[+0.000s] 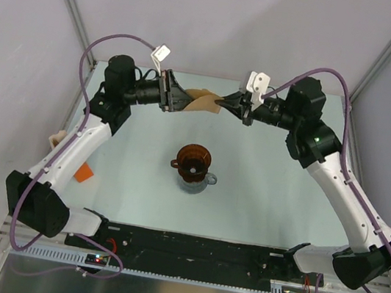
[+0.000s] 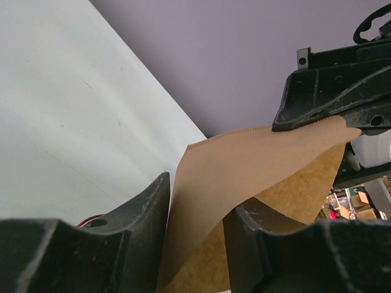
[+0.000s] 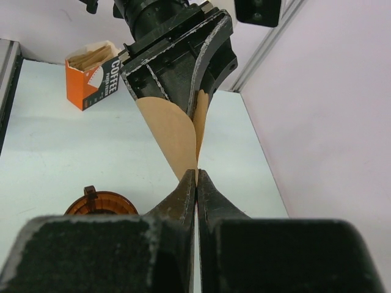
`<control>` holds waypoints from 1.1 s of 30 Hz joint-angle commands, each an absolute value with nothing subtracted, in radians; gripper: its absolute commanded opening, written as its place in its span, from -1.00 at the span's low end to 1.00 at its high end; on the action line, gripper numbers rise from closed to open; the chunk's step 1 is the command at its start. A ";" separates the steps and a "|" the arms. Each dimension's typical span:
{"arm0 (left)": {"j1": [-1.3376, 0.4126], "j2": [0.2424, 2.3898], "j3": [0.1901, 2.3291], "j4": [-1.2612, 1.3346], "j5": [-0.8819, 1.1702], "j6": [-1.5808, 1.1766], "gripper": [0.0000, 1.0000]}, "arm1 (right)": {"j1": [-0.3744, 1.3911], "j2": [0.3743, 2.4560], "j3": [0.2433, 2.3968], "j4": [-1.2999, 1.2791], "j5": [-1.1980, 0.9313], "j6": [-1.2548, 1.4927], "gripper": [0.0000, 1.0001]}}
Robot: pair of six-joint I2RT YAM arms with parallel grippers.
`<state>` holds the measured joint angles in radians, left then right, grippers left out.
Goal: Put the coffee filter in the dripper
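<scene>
The light-tan coffee filter hangs in the air at the back of the table between both grippers. My right gripper is shut on its right tip, jaws pressed together on the paper in the right wrist view. My left gripper is at its left end. In the left wrist view its jaws stand apart with the paper running between them. The reddish-brown dripper stands mid-table, in front of and below the filter. Its rim shows in the right wrist view.
The dripper sits on a clear jug with a handle to the right. An orange box of filters stands at the table's left side. Grey walls close off the back and sides.
</scene>
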<state>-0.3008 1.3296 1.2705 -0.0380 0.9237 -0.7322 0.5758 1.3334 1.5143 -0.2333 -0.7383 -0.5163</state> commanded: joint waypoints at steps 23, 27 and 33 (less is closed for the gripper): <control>-0.292 1.301 1.309 0.046 0.988 -0.797 -0.99 | 0.495 1.343 1.614 -0.461 -0.894 -0.598 0.19; -0.291 1.313 1.320 0.067 0.990 -0.820 -0.99 | 0.497 1.340 1.593 -0.461 -0.901 -0.593 -0.01; -0.292 1.321 1.331 0.080 0.992 -0.832 -1.00 | 0.518 1.357 1.582 -0.418 -0.877 -0.577 -0.16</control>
